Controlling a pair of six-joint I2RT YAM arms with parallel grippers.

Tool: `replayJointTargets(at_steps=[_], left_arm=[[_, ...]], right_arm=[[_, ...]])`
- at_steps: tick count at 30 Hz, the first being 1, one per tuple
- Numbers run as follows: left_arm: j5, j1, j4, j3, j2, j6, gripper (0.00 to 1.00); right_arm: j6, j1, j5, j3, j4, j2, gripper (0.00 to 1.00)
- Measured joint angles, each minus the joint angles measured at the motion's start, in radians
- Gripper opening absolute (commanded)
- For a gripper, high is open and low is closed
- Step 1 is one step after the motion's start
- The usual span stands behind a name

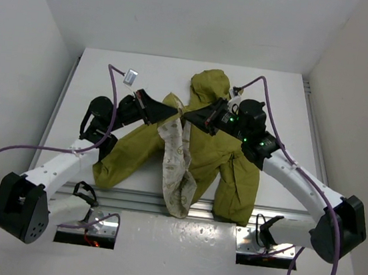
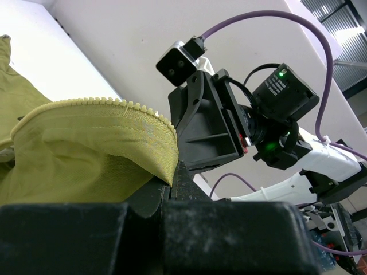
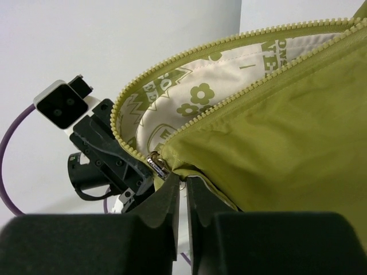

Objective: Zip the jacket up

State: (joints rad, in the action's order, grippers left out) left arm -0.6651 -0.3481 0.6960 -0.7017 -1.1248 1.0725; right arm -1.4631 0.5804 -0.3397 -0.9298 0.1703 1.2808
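The olive-green jacket (image 1: 202, 150) lies on the white table with its hood (image 1: 211, 82) at the far end and its cream printed lining (image 1: 174, 170) turned out along the front. My left gripper (image 1: 173, 115) is shut on a corner of the jacket's zipper edge (image 2: 166, 172), holding it up off the table. My right gripper (image 1: 188, 116) faces it from the right. In the right wrist view the two zipper rows (image 3: 172, 63) meet at the metal slider (image 3: 156, 166). The right gripper (image 3: 184, 183) has its jaws nearly together on the small pull hanging from the slider.
An aluminium rail (image 1: 129, 201) runs along the table's near edge, and the jacket's hem and a sleeve (image 1: 237, 198) hang over it. White walls close in the table (image 1: 109, 88) on three sides. Purple cables (image 1: 112, 95) loop from both arms.
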Motion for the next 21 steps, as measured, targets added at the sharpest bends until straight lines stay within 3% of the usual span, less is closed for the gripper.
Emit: replayJointTargets(at_steps=[2,8,11,12,13,18,21], left_arm=[[0.0,-0.001,0.0,0.0,0.001,-0.001,0.0],[0.003,-0.005,0.0,0.001,0.001,-0.002,0.0],[0.004,-0.005,0.001,0.001,0.001,0.004,0.0],[0.004,-0.005,0.002,0.001,0.001,0.007,0.0],[0.003,-0.005,0.006,0.002,0.001,0.014,0.0],[0.003,0.0,0.036,0.005,0.001,0.063,0.0],[0.006,0.001,0.051,0.005,0.001,0.084,0.0]], right_arm=[[0.001,0.0,0.0,0.0,0.001,0.004,0.0],[0.01,0.0,0.0,0.0,0.004,0.005,0.0],[0.019,0.0,0.0,0.0,0.008,0.005,0.2],[0.022,-0.001,0.0,0.001,0.008,0.003,0.22],[0.029,-0.001,0.0,0.003,0.013,0.002,0.36],[0.049,-0.003,0.011,0.016,0.034,-0.014,0.5],[0.055,-0.003,0.018,0.018,0.042,-0.028,0.46]])
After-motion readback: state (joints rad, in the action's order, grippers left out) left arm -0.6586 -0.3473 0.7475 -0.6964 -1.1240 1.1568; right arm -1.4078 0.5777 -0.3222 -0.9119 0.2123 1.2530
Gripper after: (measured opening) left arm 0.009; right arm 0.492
